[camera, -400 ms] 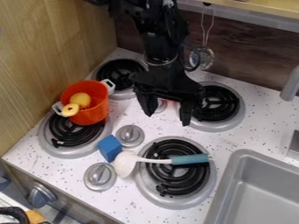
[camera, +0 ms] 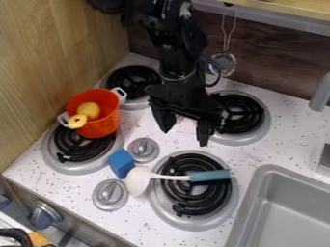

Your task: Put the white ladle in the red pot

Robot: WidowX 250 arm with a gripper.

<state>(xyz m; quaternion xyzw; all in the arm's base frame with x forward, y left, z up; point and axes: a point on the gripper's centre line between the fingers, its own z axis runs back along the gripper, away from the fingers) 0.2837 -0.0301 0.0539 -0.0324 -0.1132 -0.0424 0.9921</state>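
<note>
With the pincer (camera: 185, 135) wide open near frame centre, the lower-centre ladle (camera: 169, 177) seems light, stiff, best gripped by its teal handle (camera: 209, 175).

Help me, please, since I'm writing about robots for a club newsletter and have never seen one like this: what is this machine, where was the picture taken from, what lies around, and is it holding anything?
The black machine is a robot arm. It ends in a gripper, a two-fingered hand, which stands open and holds nothing. A fixed camera looks down at a slant on a toy kitchen.

The white ladle, with its blue-green handle, lies across the nearest burner, its bowl beside a blue block. At the left is a red pot with yellow items in it. At the lower right is a sink. The ladle is meant for the pot.
</note>
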